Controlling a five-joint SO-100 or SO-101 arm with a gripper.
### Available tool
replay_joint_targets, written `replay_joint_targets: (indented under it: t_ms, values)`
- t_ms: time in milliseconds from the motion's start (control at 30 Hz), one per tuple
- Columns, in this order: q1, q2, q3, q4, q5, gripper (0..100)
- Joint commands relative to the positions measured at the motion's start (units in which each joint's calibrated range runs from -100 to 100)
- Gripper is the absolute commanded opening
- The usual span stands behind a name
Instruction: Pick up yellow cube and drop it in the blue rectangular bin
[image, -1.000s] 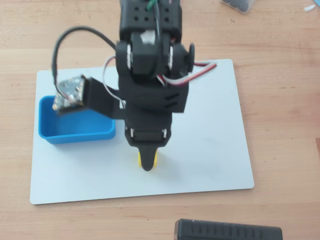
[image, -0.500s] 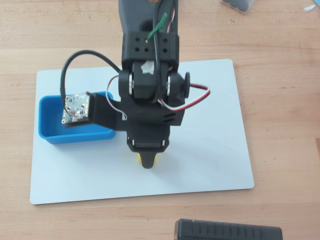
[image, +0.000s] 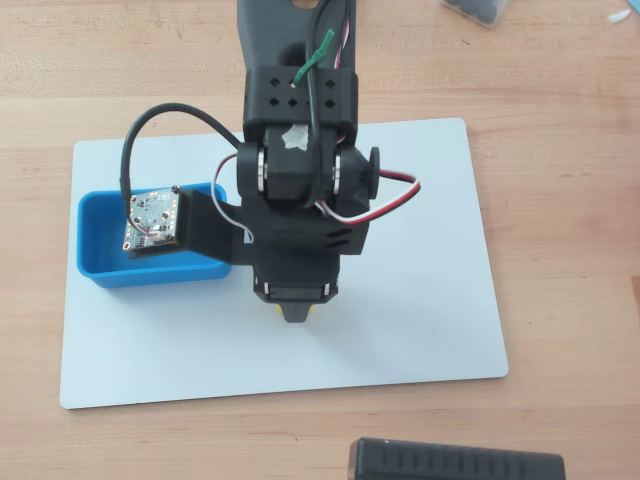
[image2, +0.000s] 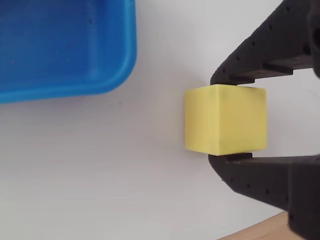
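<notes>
The black hand (image2: 222, 120) has closed onto the yellow cube (image2: 225, 120): in the wrist view one finger (image2: 260, 55) presses on the cube's upper face and the other (image2: 260, 180) on its lower face, both touching it with no gap, so the hand is only as far open as the cube is wide. The cube sits over the white board (image2: 100, 175), and I cannot tell from here whether it rests on the board or is lifted just off it. In the same view the blue rectangular bin (image2: 65, 50) lies up and to the left of the cube, near it but clearly apart, with a strip of white board between them; its inside looks bare in the part that shows. From the overhead view the arm (image: 300, 170) reaches down over the middle of the board (image: 420, 260), and only a thin sliver of the cube (image: 318, 307) peeks out beside the fingertip at the arm's lower end. The bin (image: 100, 240) sits at the left side of the board, partly covered by the small camera module (image: 152, 220) that juts out from the arm on a black bracket. The board lies on a wooden worktop (image: 560, 200), and a dark ribbed object (image: 455, 462) shows at the bottom edge.
</notes>
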Motion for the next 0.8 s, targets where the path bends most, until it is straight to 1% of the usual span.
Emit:
replay_joint_targets:
  t_ms: [0,267,400,600,667,767]
  values:
    - [-0.2,-18.7,-5.7,1.4,-0.6,1]
    - [2.7,-31.9,1.7,1.4,-0.4,1]
    - [9.2,-35.8,5.5,1.4,-0.4,1]
    - [17.5,-36.0,11.0,1.3,-0.1,1]
    - [19.4,-36.8,15.0,0.0,0.0,0]
    - [20.9,-42.0,26.9,-5.7,0.8,0]
